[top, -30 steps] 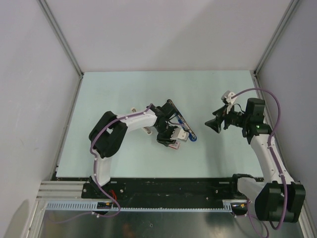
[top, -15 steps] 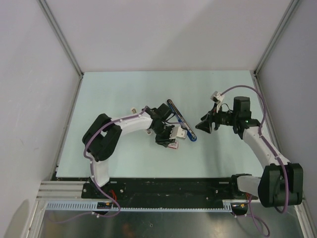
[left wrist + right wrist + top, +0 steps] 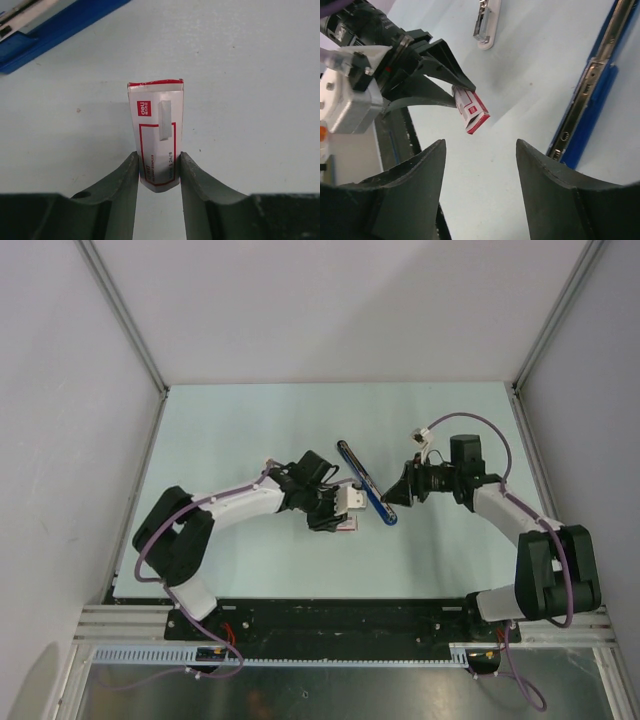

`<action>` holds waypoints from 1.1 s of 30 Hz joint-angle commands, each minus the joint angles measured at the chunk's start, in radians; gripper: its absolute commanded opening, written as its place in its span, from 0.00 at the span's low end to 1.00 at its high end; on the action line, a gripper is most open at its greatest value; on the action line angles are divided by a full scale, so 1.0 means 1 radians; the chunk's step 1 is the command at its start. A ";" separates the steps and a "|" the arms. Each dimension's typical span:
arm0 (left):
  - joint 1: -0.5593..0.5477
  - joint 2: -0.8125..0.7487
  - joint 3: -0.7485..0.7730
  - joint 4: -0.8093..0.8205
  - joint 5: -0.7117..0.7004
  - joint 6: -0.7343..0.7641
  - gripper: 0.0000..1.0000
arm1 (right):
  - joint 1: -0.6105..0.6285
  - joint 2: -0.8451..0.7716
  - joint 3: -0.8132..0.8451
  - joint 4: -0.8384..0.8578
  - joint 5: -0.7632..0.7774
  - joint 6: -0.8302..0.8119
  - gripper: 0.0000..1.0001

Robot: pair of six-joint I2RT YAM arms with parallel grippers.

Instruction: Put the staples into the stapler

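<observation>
The blue stapler point(image 3: 365, 483) lies opened out flat on the table, its metal rail showing in the right wrist view point(image 3: 590, 95). My left gripper point(image 3: 159, 167) is shut on the pink-and-white staples box point(image 3: 157, 130) and holds it just left of the stapler's near end point(image 3: 346, 525). My right gripper point(image 3: 397, 496) is open and empty, right beside the stapler's near end and facing the box point(image 3: 472, 114). Its jaws point(image 3: 480, 150) stand wide apart. No loose staples show.
A small white-and-grey piece point(image 3: 485, 25) lies on the table beyond the box. The stapler's blue body point(image 3: 50, 25) crosses the top left of the left wrist view. Walls enclose the table on three sides.
My right gripper has moved left, from well clear of the stapler to right beside its near end. My left gripper has risen a little, still holding the box.
</observation>
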State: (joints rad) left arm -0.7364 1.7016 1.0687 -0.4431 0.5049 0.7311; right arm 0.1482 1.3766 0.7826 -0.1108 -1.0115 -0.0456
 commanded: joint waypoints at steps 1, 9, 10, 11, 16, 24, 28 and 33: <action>0.006 -0.100 -0.035 0.117 -0.042 -0.114 0.40 | 0.034 0.056 0.001 0.089 -0.055 0.118 0.62; 0.007 -0.185 -0.057 0.162 -0.091 -0.205 0.41 | 0.062 0.192 0.048 0.100 -0.112 0.222 0.54; 0.006 -0.193 -0.057 0.165 -0.091 -0.212 0.42 | 0.068 0.205 0.054 0.100 -0.115 0.228 0.52; 0.006 -0.202 -0.058 0.165 -0.092 -0.219 0.42 | 0.075 0.216 0.059 0.100 -0.116 0.232 0.52; 0.005 -0.224 -0.058 0.168 -0.082 -0.236 0.43 | 0.106 0.244 0.087 0.097 -0.115 0.255 0.48; -0.015 -0.218 -0.071 0.170 -0.114 -0.227 0.42 | 0.095 0.272 0.106 0.170 -0.155 0.355 0.43; -0.020 -0.217 -0.071 0.176 -0.119 -0.230 0.42 | 0.104 0.288 0.111 0.179 -0.161 0.366 0.43; -0.029 -0.216 -0.066 0.179 -0.117 -0.233 0.42 | 0.123 0.310 0.116 0.179 -0.158 0.363 0.42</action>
State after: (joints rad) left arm -0.7528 1.5116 1.0004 -0.2966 0.3943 0.5205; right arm 0.2543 1.6707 0.8589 0.0383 -1.1419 0.3027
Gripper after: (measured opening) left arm 0.427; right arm 0.431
